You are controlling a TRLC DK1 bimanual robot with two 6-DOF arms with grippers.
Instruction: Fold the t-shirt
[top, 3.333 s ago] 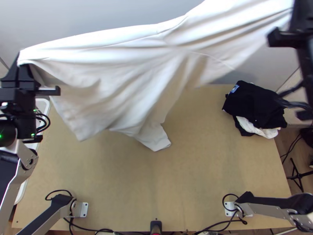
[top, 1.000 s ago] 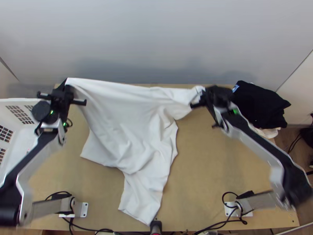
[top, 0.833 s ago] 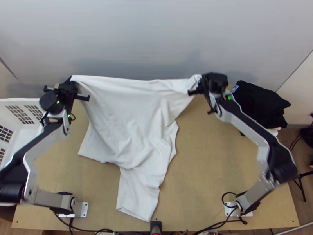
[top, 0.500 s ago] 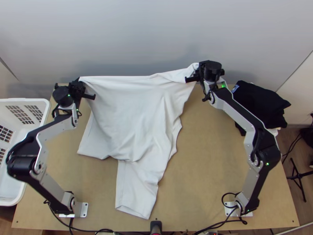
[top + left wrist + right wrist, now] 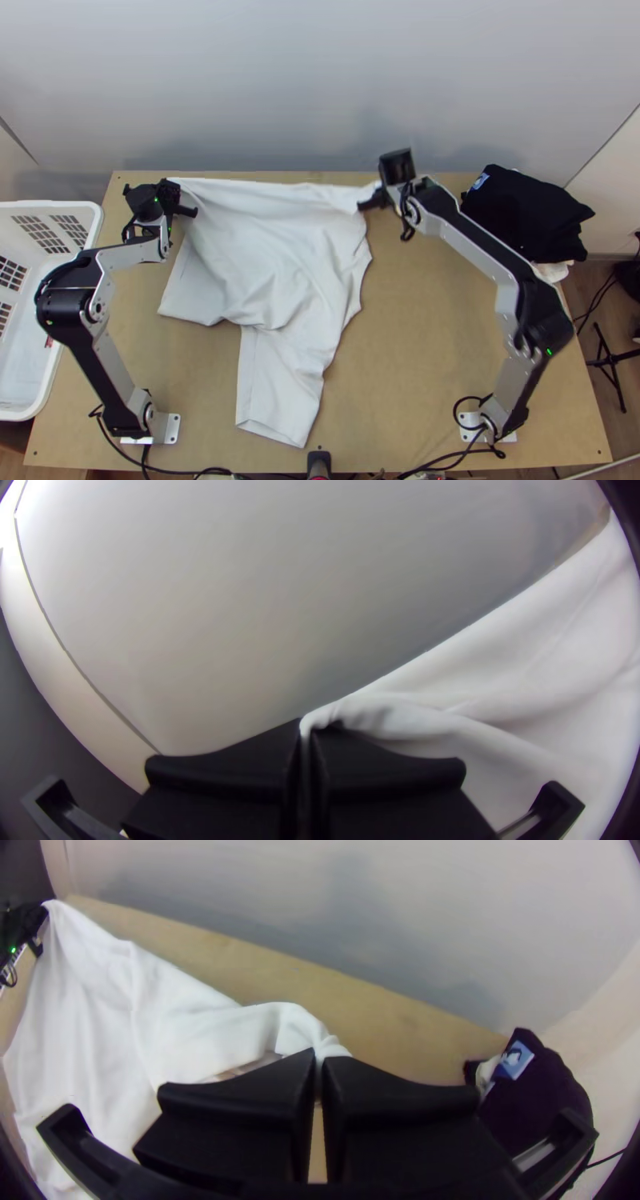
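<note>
White t-shirt (image 5: 272, 256) is on the tabletop (image 5: 432, 336), left of centre, roughly spread but creased, with a narrower section running down to the near edge. Can't tell if that part is a sleeve or something else. Left hand (image 5: 307, 733) is clenched on a pinch of cloth at one far corner; right hand (image 5: 320, 1063) has a bunched bit at the other end of the same far edge. Can't name which part of the garment either one has. Two grips well apart make sense to me: they stretch the far edge between them, while the rest lies on the wood, where friction should help drag wrinkles out. Edge is fairly straight in the top view, with a slight dip near the right grip, so I'd want a touch more tension before it's laid down. Reads as flattening, folding proper not begun. Risk: letting go with that narrow section skewed would put a crooked layer into the first fold. Dark clothes (image 5: 524, 212) sit in a heap at the far right, a bit of white cloth (image 5: 554, 272) under them, likely parked out of the work area. White basket (image 5: 48, 205) stands at the left side, probably for laundry.
</note>
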